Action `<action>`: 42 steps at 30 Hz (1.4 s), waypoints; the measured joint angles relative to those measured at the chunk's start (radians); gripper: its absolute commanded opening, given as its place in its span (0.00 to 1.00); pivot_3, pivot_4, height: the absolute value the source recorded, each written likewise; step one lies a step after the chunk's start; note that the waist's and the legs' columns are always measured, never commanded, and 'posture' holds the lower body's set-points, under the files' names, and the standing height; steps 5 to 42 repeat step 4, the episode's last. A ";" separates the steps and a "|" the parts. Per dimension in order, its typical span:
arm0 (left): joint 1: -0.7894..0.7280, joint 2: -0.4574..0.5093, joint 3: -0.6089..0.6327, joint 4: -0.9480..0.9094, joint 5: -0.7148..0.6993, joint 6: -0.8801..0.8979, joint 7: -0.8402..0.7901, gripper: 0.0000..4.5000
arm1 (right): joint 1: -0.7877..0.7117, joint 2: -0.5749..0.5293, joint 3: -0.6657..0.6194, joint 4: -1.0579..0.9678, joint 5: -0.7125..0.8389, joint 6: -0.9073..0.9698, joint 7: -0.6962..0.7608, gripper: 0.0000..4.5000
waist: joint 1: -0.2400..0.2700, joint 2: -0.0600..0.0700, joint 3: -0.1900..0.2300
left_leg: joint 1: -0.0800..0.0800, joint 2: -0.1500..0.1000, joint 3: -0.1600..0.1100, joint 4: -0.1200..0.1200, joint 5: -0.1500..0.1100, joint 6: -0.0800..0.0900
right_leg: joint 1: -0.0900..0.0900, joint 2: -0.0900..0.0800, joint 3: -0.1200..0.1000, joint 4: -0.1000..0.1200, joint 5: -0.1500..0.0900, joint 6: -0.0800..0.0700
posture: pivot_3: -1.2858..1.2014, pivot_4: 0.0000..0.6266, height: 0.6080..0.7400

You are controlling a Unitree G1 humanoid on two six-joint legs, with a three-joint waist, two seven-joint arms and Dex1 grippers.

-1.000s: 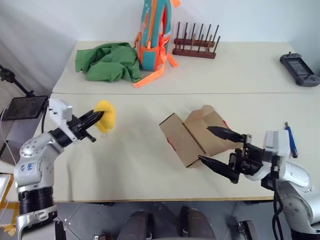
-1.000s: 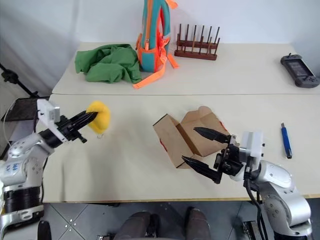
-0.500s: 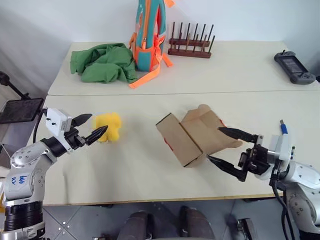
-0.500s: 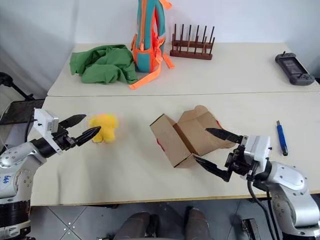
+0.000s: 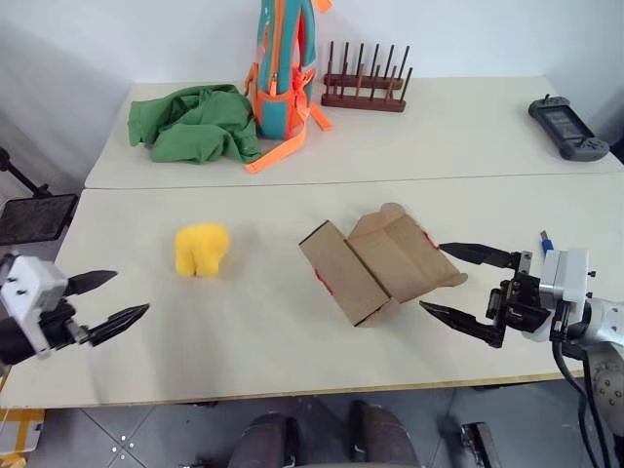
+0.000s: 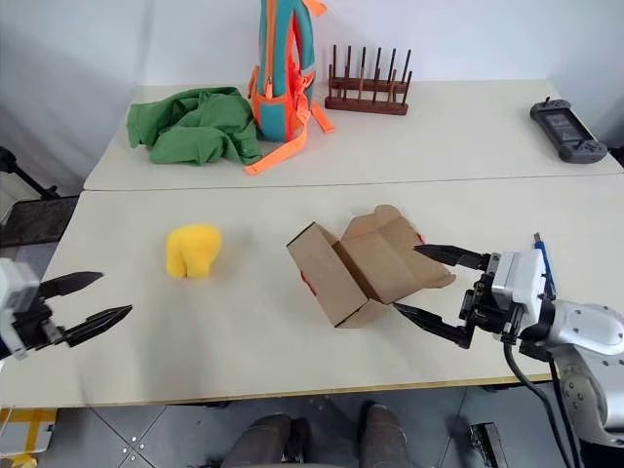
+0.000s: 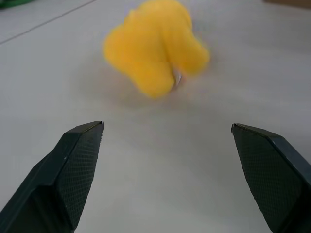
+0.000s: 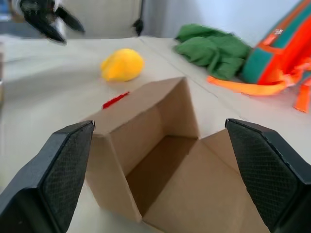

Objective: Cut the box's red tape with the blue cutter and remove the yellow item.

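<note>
The yellow item lies on the table left of centre, free of any grip. My left gripper hangs open near the table's front left edge, well short of it, pointing toward it. The box sits open in the middle with its flaps spread, and red tape shows on its side. My right gripper is open just right of the box, one finger over the near flap, touching nothing. The blue cutter lies on the table behind my right wrist, mostly hidden.
On the far table lie a green cloth, a teal and orange backpack, a wooden peg rack and a black game controller. A seam divides the two tables. The front edge runs on the near side of both grippers.
My left gripper opened and let go of the yellow item, which now rests on the table, then drew back toward the front left. My right gripper shifted slightly right, away from the box.
</note>
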 measured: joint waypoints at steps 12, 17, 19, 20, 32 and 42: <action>0.058 -0.066 0.057 -0.036 -0.011 0.002 0.038 1.00 | -0.057 -0.033 -0.041 0.139 -0.039 -0.051 0.032 1.00 | 0.001 0.000 0.000 | 0.000 0.000 0.000 0.000 0.000 0.000 | 0.000 -0.001 0.002 -0.001 0.000 0.000 | 0.52 0.24 1.00; 0.058 -0.066 0.057 -0.036 -0.011 0.002 0.038 1.00 | -0.057 -0.033 -0.041 0.139 -0.039 -0.051 0.032 1.00 | 0.001 0.000 0.000 | 0.000 0.000 0.000 0.000 0.000 0.000 | 0.000 -0.001 0.002 -0.001 0.000 0.000 | 0.52 0.24 1.00; 0.058 -0.066 0.057 -0.036 -0.011 0.002 0.038 1.00 | -0.057 -0.033 -0.041 0.139 -0.039 -0.051 0.032 1.00 | 0.001 0.000 0.000 | 0.000 0.000 0.000 0.000 0.000 0.000 | 0.000 -0.001 0.002 -0.001 0.000 0.000 | 0.52 0.24 1.00; 0.058 -0.066 0.057 -0.036 -0.011 0.002 0.038 1.00 | -0.057 -0.033 -0.041 0.139 -0.039 -0.051 0.032 1.00 | 0.001 0.000 0.000 | 0.000 0.000 0.000 0.000 0.000 0.000 | 0.000 -0.001 0.002 -0.001 0.000 0.000 | 0.52 0.24 1.00; 0.058 -0.066 0.057 -0.036 -0.011 0.002 0.038 1.00 | -0.057 -0.033 -0.041 0.139 -0.039 -0.051 0.032 1.00 | 0.001 0.000 0.000 | 0.000 0.000 0.000 0.000 0.000 0.000 | 0.000 -0.001 0.002 -0.001 0.000 0.000 | 0.52 0.24 1.00; 0.058 -0.066 0.057 -0.036 -0.011 0.002 0.038 1.00 | -0.057 -0.033 -0.041 0.139 -0.039 -0.051 0.032 1.00 | 0.001 0.000 0.000 | 0.000 0.000 0.000 0.000 0.000 0.000 | 0.000 -0.001 0.002 -0.001 0.000 0.000 | 0.52 0.24 1.00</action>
